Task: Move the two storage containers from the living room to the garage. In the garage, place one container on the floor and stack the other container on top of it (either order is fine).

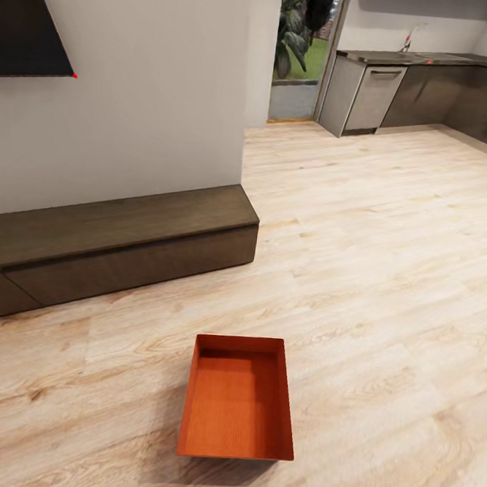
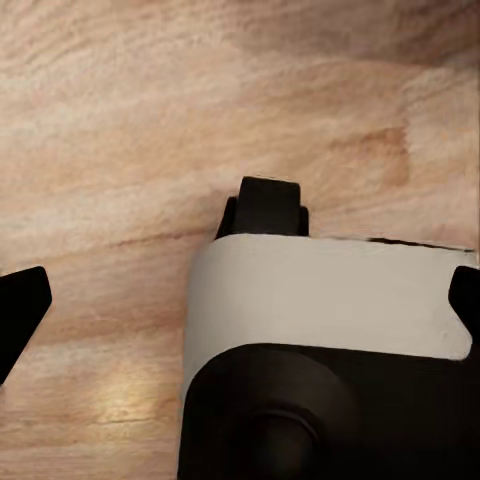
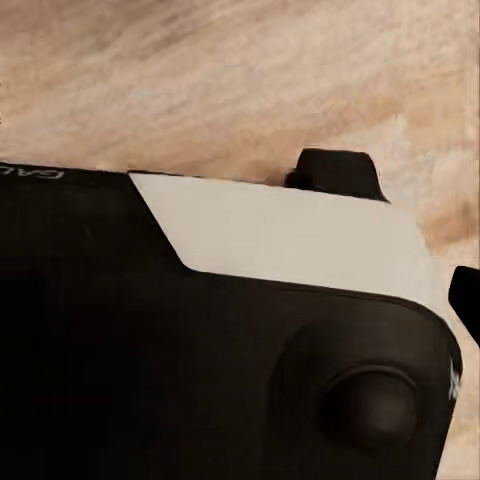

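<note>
One orange-red storage container (image 1: 237,398) sits open-top on the living room's wood-plank floor (image 1: 387,284), near the low dark cabinet (image 1: 111,244). The left wrist view shows dark fingertips (image 2: 20,310) set wide over bare planks, holding nothing; the right pincer is also open and empty. Risk: the thin rim may slip from a one-sided grip, tipping the bin.

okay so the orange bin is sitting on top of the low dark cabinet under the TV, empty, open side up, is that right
Not quite. The orange bin is empty and open side up, but it sits on the light wood-plank floor, out in front of the low dark cabinet, not on top of it. The head view shows this.
</note>
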Tool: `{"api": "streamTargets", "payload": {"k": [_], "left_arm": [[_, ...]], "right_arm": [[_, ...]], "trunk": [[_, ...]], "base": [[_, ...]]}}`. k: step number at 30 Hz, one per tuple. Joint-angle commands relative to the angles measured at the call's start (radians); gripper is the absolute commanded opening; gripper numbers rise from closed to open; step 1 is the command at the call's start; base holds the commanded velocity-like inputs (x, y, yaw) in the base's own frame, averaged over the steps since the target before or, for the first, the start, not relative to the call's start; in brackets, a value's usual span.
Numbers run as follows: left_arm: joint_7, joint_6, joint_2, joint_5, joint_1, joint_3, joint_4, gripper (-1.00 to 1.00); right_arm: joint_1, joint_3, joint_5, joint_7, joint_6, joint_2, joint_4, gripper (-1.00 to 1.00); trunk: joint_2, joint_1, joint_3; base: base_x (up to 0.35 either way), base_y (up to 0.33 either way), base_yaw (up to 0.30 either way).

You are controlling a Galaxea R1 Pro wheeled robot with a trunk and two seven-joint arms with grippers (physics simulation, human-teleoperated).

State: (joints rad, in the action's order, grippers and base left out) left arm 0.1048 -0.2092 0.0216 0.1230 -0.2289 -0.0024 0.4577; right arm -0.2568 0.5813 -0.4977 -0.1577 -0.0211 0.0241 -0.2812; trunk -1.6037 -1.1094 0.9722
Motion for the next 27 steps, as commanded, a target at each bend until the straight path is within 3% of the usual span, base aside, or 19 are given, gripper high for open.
{"api": "streamTargets", "payload": {"k": [1,3,5,8,10,13,17,20,24,27], "left_arm": [[0.006,-0.039,0.0,0.01,-0.002,-0.001,0.035,1.0],[0.008,-0.086,0.0,0.01,-0.008,-0.001,0.064,1.0],[0.008,-0.103,-0.006,0.01,-0.059,-0.001,0.058,1.0],[0.009,-0.125,-0.032,0.004,-0.188,-0.002,-0.012,1.0],[0.01,-0.135,-0.063,-0.011,-0.316,-0.003,-0.095,1.0],[0.01,-0.128,-0.089,-0.036,-0.415,-0.003,-0.14,1.0],[0.01,-0.121,-0.108,-0.044,-0.483,-0.003,-0.149,1.0],[0.01,-0.118,-0.106,-0.047,-0.511,-0.004,-0.151,1.0],[0.01,-0.091,-0.105,-0.048,-0.519,-0.002,-0.126,1.0],[0.01,-0.089,-0.113,-0.049,-0.519,-0.003,-0.125,1.0]], "right_arm": [[-0.03,0.008,-0.01,-0.016,-0.011,-0.001,-0.005,1.0],[-0.107,0.007,-0.015,-0.028,-0.022,-0.001,-0.005,1.0],[-0.183,0.006,-0.017,-0.039,-0.024,-0.002,0.004,1.0],[-0.263,0.005,-0.017,-0.06,-0.02,-0.002,0.011,1.0],[-0.33,0.003,-0.018,-0.084,-0.015,-0.003,0.039,1.0],[-0.415,0.002,-0.019,-0.098,-0.012,-0.001,0.086,1.0],[-0.477,0.002,-0.019,-0.113,-0.011,-0.001,0.111,1.0],[-0.492,0.002,-0.02,-0.12,-0.001,0.0,0.116,1.0],[-0.496,0.0,-0.021,-0.121,0.068,0.003,0.12,1.0],[-0.496,-0.002,-0.022,-0.121,0.073,0.003,0.12,1.0]], "trunk": [[0.0,0.0,0.001],[0.0,0.0,0.001],[0.0,0.0,0.001],[0.0,0.0,0.001],[0.0,0.0,0.001],[0.0,0.0,0.001],[0.0,0.0,0.001],[0.0,0.0,0.001],[0.0,0.0,0.001],[0.0,0.0,0.001]], "base": [[0.0,0.0,0.0],[0.0,0.0,0.0],[0.0,0.0,0.0],[0.0,0.0,0.0],[0.0,0.0,0.0],[0.0,0.0,0.0],[0.0,0.0,0.0],[0.0,0.0,0.0],[0.0,0.0,0.0],[0.0,0.0,0.0]]}}
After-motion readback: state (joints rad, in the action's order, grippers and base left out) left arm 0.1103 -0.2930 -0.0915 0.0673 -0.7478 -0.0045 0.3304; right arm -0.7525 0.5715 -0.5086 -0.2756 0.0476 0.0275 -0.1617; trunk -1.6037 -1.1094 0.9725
